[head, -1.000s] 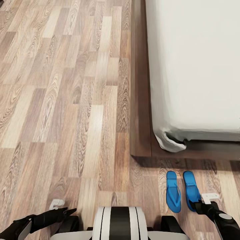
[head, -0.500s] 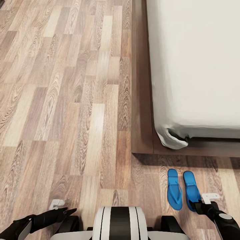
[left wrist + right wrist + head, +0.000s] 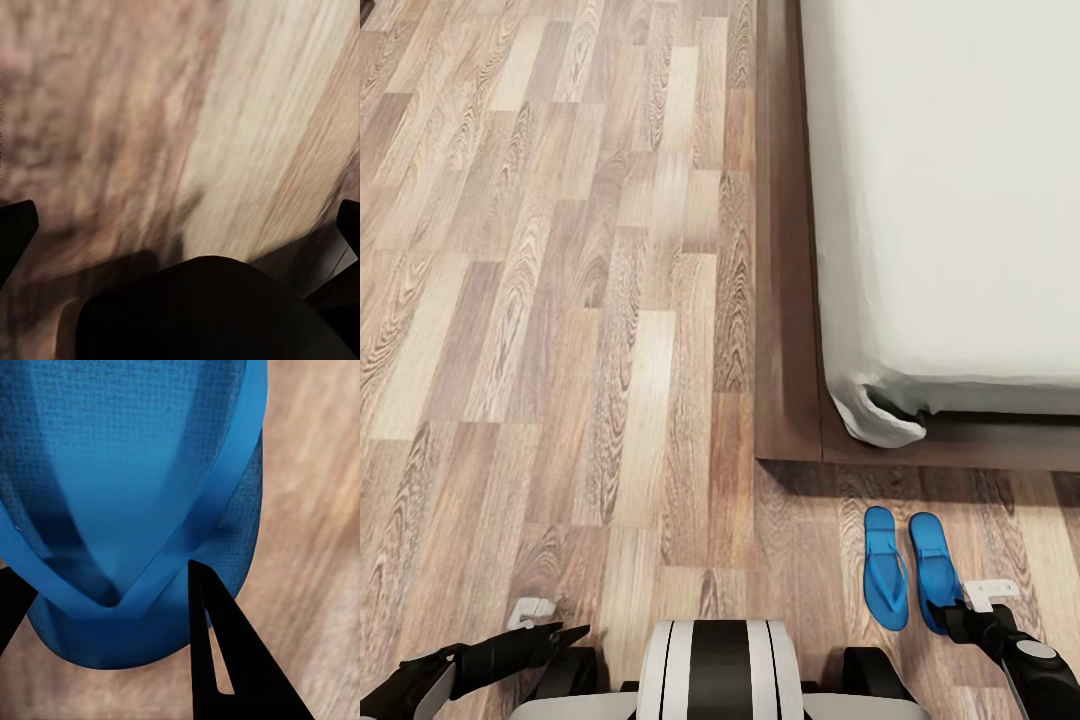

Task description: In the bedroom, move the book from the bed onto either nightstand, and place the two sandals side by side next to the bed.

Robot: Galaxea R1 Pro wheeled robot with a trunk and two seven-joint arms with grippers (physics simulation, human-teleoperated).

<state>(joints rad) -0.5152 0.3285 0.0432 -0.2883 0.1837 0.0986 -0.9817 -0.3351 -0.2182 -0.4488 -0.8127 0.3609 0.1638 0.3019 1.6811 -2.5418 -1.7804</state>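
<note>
Little has shifted in the past second: the head view has crept a touch, so the bed (image 3: 940, 200) corner sits slightly higher and further right, while the two sandals (image 3: 908, 582) lie as before, side by side and parallel on the plank floor (image 3: 560, 300), just off the foot edge of the dark bed frame (image 3: 785, 300) near its left corner. A rumpled fold of the grey mattress (image 3: 960, 150) cover hangs over that corner.

At the view's lower right, the right gripper (image 3: 972, 612) hangs directly over the toe end of the right sandal (image 3: 934, 570); the left sandal (image 3: 883, 580) lies just beside it, apart from the gripper. From the right wrist camera, the sandal (image 3: 135, 495) sits close below, its straps meeting in a V, with one dark fingertip (image 3: 225, 645) on either side of it, the fingers partly closed and holding it.

Low at the left, the left gripper (image 3: 550, 622) hangs over bare floor (image 3: 225, 112), well away from the sandals; its dark fingertips (image 3: 15, 232) stand wide apart at the frame edges of the wrist view.
</note>
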